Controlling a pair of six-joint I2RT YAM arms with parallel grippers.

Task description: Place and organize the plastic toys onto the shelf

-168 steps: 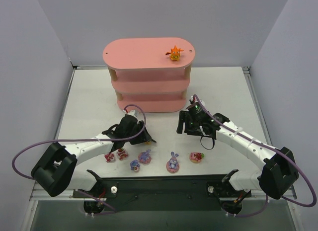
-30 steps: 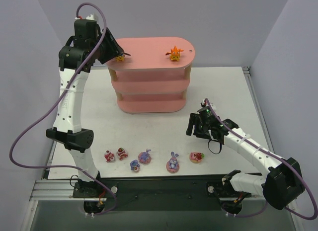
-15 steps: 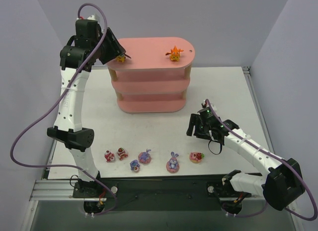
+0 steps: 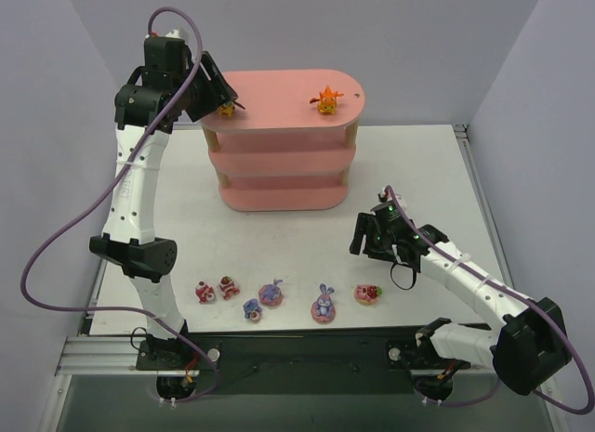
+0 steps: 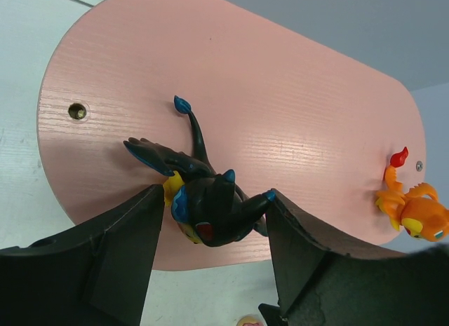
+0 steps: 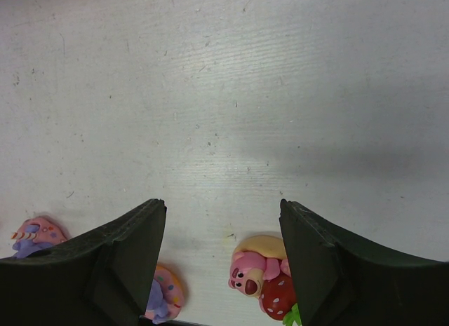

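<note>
two toys up on the shelf, six in a row before it

the shelf [image 4: 279, 102] is pink and stands upright: three oval, round-ended boards on light wooden posts. the black bat-like toy [image 5: 207, 200] has blue wing tips, a blue-tipped tail and some yellow. it lies on the top board near the shelf's left end, by the front edge. the orange toy [image 4: 325, 98], its tail tipped red, stands near the top board's right end. the others sit on the worktop [image 4: 418, 172] in front of the shelf, well apart from it. left to right: first red-and-white toy [image 4: 204, 292], just beside it the second red-and-white toy [image 4: 229, 287], small bunny [image 4: 252, 309], middle bunny [image 4: 271, 293], tall-eared bunny [image 4: 323, 304] on a pink base, pink bear with a red strawberry [image 4: 368, 294].
</note>
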